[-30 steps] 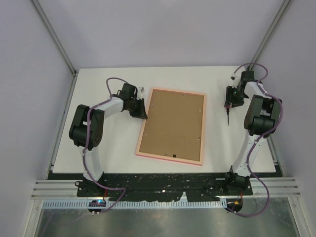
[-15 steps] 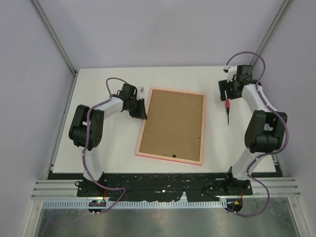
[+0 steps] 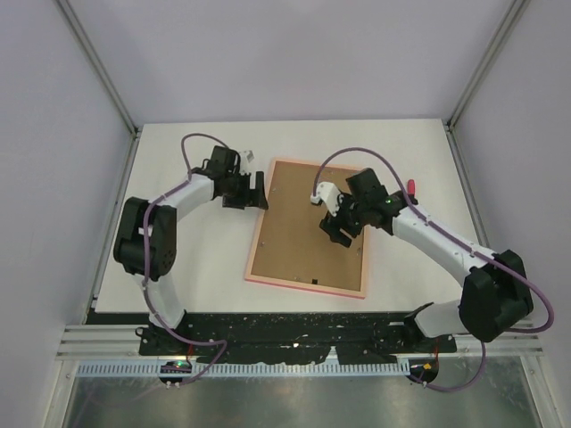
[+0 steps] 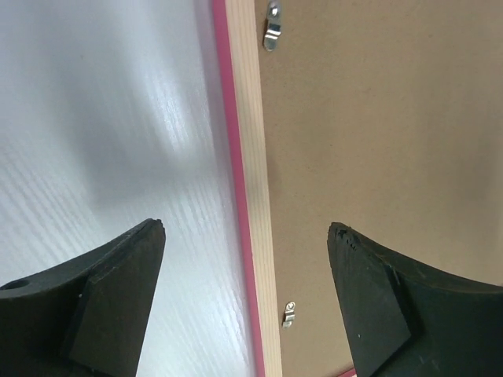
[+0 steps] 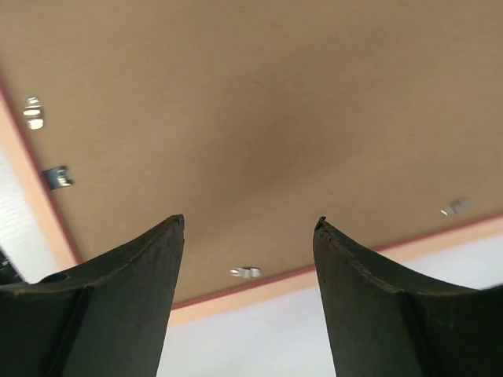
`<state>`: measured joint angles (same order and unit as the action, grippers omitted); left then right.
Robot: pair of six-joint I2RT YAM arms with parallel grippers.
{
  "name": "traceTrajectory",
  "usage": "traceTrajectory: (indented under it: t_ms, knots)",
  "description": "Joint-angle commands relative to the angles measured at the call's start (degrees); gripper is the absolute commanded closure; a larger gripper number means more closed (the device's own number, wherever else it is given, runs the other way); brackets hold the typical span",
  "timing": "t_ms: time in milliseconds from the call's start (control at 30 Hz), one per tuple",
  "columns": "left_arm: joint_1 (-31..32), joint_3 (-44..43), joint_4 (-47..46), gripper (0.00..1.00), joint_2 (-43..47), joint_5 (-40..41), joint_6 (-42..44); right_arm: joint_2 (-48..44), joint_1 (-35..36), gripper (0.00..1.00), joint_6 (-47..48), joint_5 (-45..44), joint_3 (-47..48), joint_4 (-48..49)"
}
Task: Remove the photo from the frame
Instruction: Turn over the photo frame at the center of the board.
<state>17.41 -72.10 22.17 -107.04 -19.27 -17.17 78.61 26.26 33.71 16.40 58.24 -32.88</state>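
Observation:
The frame (image 3: 259, 234) lies face down mid-table, a pink rim around the brown backing board (image 3: 308, 223). The photo is hidden beneath the board. My left gripper (image 3: 259, 190) is open at the frame's upper left side. In the left wrist view the left gripper (image 4: 247, 226) straddles the frame's rim (image 4: 250, 196), with one finger over the table and the other over the backing board (image 4: 377, 118). My right gripper (image 3: 335, 230) hangs open above the board's right half. In the right wrist view the right gripper (image 5: 248, 222) holds nothing, and the board (image 5: 259, 102) and the frame's rim (image 5: 275, 287) lie below it.
Small metal clips (image 4: 271, 31) (image 4: 288, 312) (image 5: 247, 272) hold the board along the rim. The red handle of a screwdriver (image 3: 412, 185) peeks out behind the right arm, on the table right of the frame. White walls enclose the table on both sides.
The left gripper has opened at the frame's edge. The right arm has swung from the far right, away from the screwdriver, to above the backing board.

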Motion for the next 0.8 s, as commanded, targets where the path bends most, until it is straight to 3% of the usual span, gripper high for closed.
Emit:
traceTrajectory:
  t_ms: [0, 133, 300, 567, 767]
  knots:
    - [-0.80, -0.68, 0.33, 0.09, 8.77, 0.98, 5.12, -1.27, 7.47, 0.29, 1.62, 3.80, -1.37, -2.80]
    - [-1.24, -0.77, 1.46, 0.00, 13.69, 2.30, 9.86, -0.56, 13.37, 0.30, 0.39, 5.22, -2.07, -2.54]
    - [-1.41, 1.25, 3.67, 0.00, 19.32, 3.09, 16.28, 0.23, 19.69, 0.30, -0.75, 4.69, -5.15, -1.04]
    - [-6.41, 10.03, 5.42, 0.00, 28.98, 0.82, 19.10, 3.12, 28.22, 0.33, -2.77, -0.66, -10.07, 1.33]
    - [-9.76, 14.78, 7.53, 0.00, 36.37, 0.19, 22.53, 4.36, 29.29, 0.35, -3.57, -5.84, -11.30, 1.94]
